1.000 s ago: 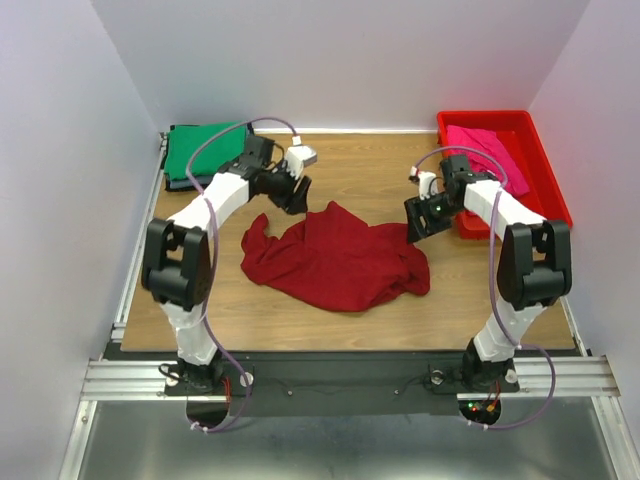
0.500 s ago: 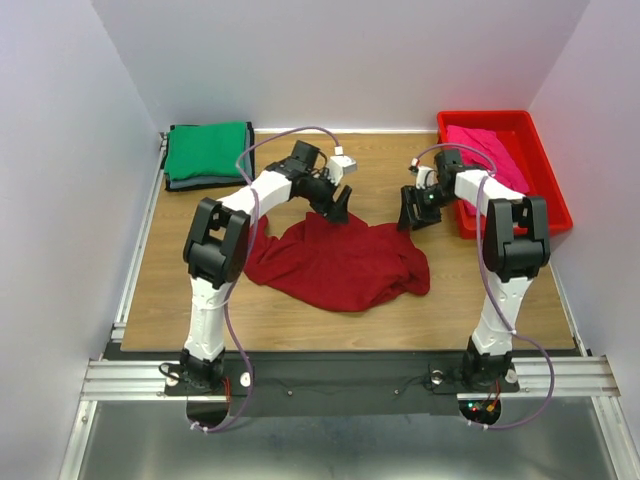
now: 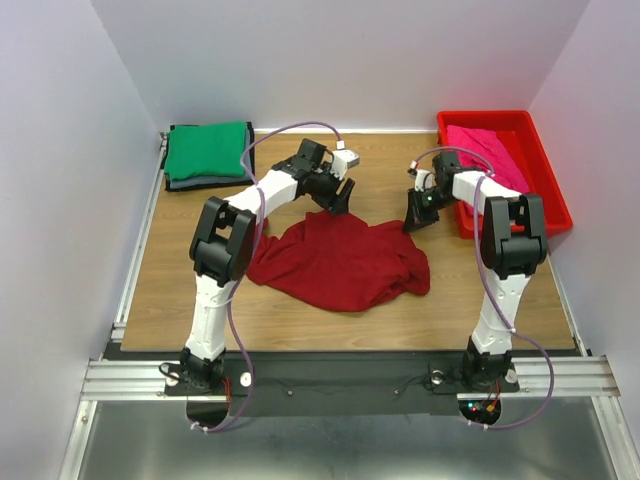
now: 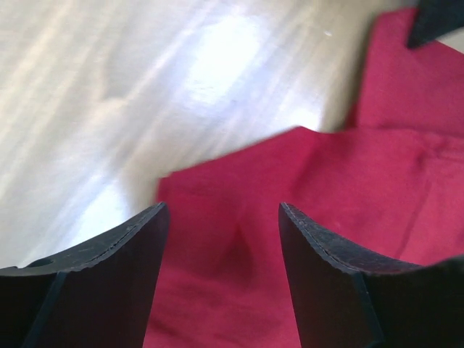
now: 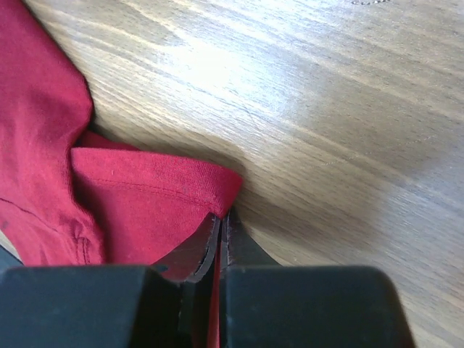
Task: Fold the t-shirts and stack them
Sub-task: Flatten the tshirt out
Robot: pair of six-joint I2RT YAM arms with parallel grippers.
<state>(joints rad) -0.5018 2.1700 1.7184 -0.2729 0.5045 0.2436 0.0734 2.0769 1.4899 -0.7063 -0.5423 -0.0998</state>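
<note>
The maroon t-shirt [image 3: 340, 262] lies crumpled in the middle of the table. My right gripper [image 3: 412, 220] is at its far right corner, shut on the hemmed edge [image 5: 138, 196], and the cloth runs between the jaws of this gripper [image 5: 225, 214]. My left gripper [image 3: 338, 203] hovers open over the shirt's far edge, with maroon cloth [image 4: 348, 181] under and between its spread fingers [image 4: 221, 210], which grip nothing. A folded green t-shirt [image 3: 207, 150] rests on a dark grey one [image 3: 176, 183] at the back left. The pink t-shirt [image 3: 482, 146] lies in the red tray.
The red plastic tray [image 3: 548, 185] stands at the back right, close to my right arm. Bare wooden tabletop [image 3: 380, 165] shows between the two grippers and in front of the maroon shirt. White walls close in the back and sides.
My left arm shifted slightly right to the maroon shirt's far edge. My right gripper moved to the shirt's far right corner and shut on the hem.
</note>
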